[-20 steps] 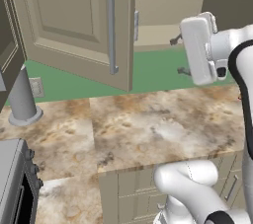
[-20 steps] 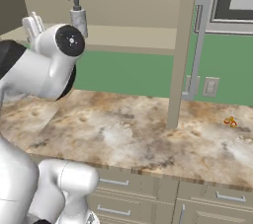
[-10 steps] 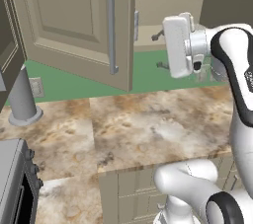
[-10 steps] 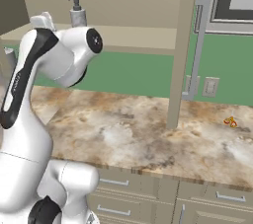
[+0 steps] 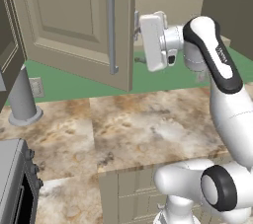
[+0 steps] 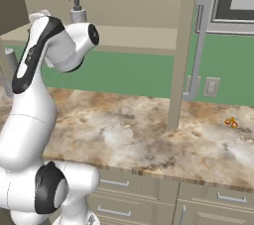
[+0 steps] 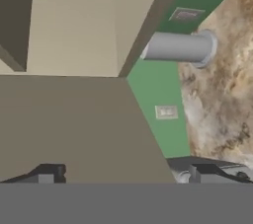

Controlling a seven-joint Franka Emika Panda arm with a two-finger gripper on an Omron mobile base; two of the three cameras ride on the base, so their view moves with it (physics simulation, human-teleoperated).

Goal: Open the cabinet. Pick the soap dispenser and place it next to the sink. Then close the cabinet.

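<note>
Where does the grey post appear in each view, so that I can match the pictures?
Left base view: the post stands at the left edge, below the open door.
Right base view: a grey sliver at the far left edge, behind the arm, seems to be the post.
Hand view: upper right, lying sideways because the hand is rolled.
Shared landmark: the marble counter under the post.

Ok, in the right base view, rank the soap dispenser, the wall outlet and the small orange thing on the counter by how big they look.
1. Soap dispenser, though it stands farther forward, so its true lead may be smaller.
2. Wall outlet, close behind it in apparent size.
3. Orange thing, plainly the smallest.
</note>
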